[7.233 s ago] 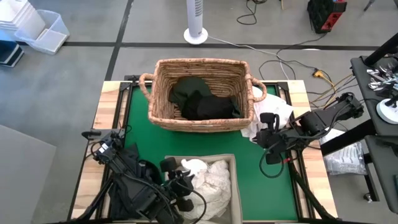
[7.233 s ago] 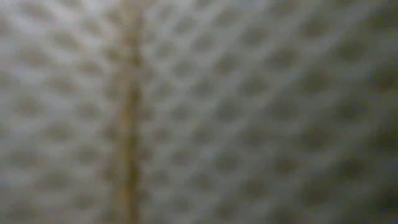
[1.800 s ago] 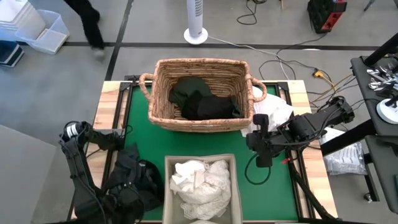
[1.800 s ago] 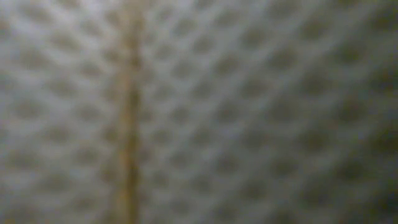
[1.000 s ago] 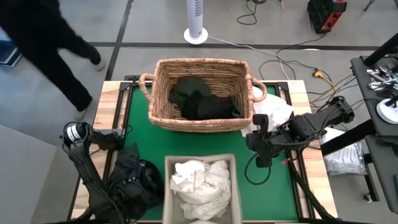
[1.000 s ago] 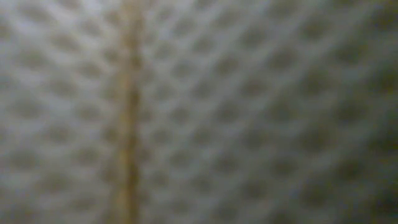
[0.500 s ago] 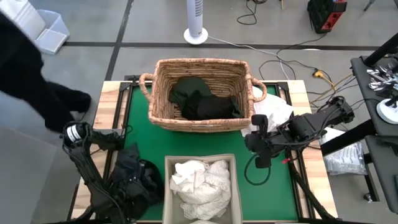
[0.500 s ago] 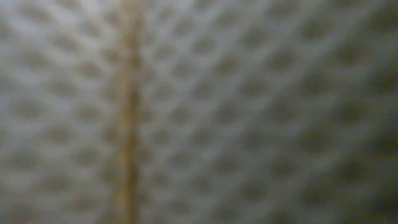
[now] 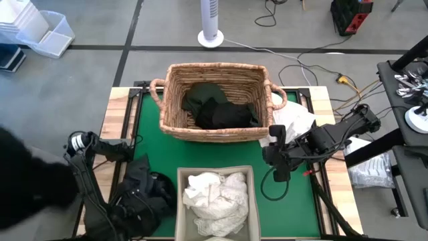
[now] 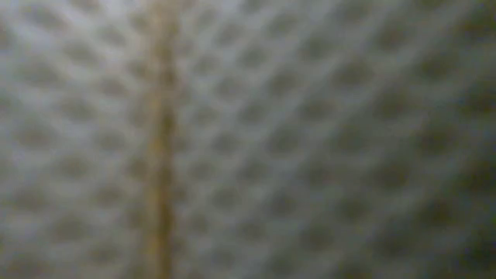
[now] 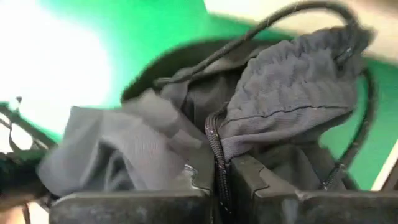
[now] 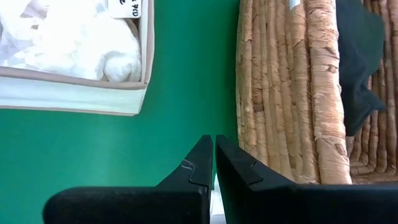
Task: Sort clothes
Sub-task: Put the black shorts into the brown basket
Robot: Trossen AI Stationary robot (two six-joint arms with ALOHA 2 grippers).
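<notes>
A dark grey garment (image 9: 144,187) lies bunched on the green mat's near left, and my left gripper (image 11: 219,177) is shut on it. The left arm hides that gripper in the high view. Dark clothes (image 9: 217,107) lie in the wicker basket (image 9: 174,114) at the far middle. White clothes (image 9: 214,194) fill the fabric bin (image 9: 179,194) at the near middle. Another white garment (image 9: 294,120) lies to the right of the basket. My right gripper (image 12: 214,142) hangs shut and empty over the mat between bin and basket. My left gripper pinches a gathered fold of the dark grey garment (image 11: 249,140), together with its black cord (image 11: 216,140), between its two fingers. The fingers come from above, slanting down. The rest of the garment spreads out below them over the mat.
The basket's wall (image 12: 280,93) stands close beside my right gripper, and the bin's corner (image 12: 140,87) is on its other side. A person's dark shape (image 9: 27,187) is off the table's near left. A blurred woven surface fills the low view. Green mat (image 9: 144,127) shows at the far left.
My left arm has come down onto the dark grey garment. A person has walked past the table's left side toward its near end. My right arm has kept still.
</notes>
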